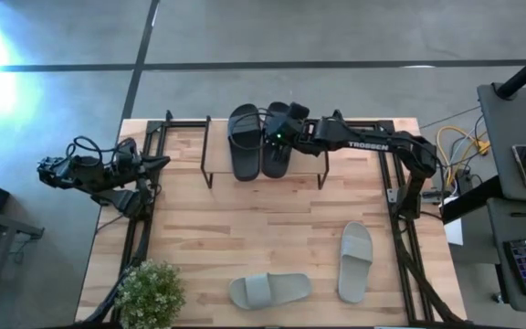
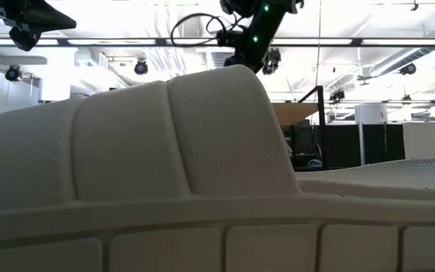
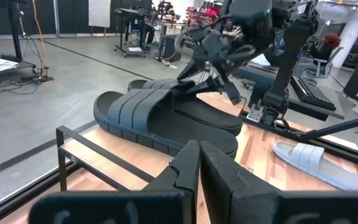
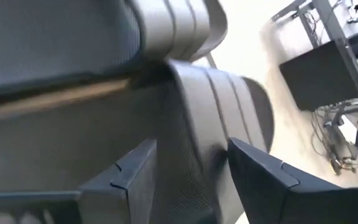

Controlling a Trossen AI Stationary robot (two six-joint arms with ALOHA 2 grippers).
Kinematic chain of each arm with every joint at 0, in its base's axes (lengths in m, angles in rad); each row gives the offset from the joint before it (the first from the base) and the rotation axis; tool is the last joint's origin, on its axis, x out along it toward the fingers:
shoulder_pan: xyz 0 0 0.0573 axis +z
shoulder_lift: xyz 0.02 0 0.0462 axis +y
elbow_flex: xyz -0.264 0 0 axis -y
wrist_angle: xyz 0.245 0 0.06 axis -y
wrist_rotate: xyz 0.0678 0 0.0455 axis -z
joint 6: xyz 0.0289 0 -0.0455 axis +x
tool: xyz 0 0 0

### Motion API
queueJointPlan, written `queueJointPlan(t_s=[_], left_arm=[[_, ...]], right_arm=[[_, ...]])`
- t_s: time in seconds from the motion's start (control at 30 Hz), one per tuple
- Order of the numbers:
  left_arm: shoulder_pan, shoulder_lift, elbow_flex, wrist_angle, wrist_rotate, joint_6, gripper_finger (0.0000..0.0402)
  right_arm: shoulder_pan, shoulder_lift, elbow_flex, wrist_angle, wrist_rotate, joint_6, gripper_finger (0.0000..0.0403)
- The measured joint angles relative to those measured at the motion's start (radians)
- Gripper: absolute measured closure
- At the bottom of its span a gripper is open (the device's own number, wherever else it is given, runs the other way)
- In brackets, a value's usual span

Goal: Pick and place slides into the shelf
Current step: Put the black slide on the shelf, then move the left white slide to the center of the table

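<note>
I work across the desk point(image 1: 272, 228), and the step in hand, as I judge it, is seating the second dark slide beside the first on the shelf point(image 1: 210, 157) at the 12 o'clock edge. To do it well, I would keep the sole flat on the plank and parallel to its neighbour, then part the fingers fully and lift straight up so the strap does not catch and drag.

The shelf shows its light wood plank and thin black wire legs. On it the two dark slides lie side by side, the left dark slide point(image 1: 243, 142) clear of the arm and the right dark slide point(image 1: 278, 144) under the right gripper point(image 1: 279, 128). The right wrist view shows the fingers point(image 4: 263, 177) set either side of the ribbed strap, partly open. Both dark slides are moulded, with grooved wide straps.

The two pale slides wait on the desk: one point(image 1: 355, 260) at 4 o'clock, one point(image 1: 269, 291) at 6 o'clock.

The left gripper point(image 1: 158, 165) waits at 9 o'clock, fingers together and empty.
</note>
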Motion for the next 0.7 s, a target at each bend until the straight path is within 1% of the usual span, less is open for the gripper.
queueJointPlan(t_s=[0.1,0.27,0.37,0.43,0.5,0.6,0.7], left_arm=[[0.000,-0.004,0.000,0.001,0.004,0.000,0.0402],[0.000,-0.004,0.000,0.001,0.017,-0.001,0.0402],[0.000,-0.004,0.000,0.001,0.042,-0.016,0.0402],[0.000,-0.002,0.003,0.001,0.065,-0.070,0.0402],[0.000,0.005,0.007,0.003,0.094,-0.148,0.0402],[0.000,0.038,0.010,0.008,0.149,-0.229,0.0402],[0.001,0.105,0.031,0.060,0.150,-0.197,0.0402]], right_arm=[[0.013,0.000,0.052,-0.017,-0.003,0.000,0.0211],[0.031,0.001,0.144,-0.130,-0.007,0.060,0.0209],[0.045,0.002,0.203,-0.259,-0.032,0.147,0.0209],[0.056,0.002,0.242,-0.360,-0.071,0.226,0.0209],[0.068,0.002,0.277,-0.459,-0.078,0.333,0.0210],[0.086,0.002,0.325,-0.561,-0.075,0.453,0.0221],[0.094,0.002,0.351,-0.599,-0.083,0.505,0.0254]])
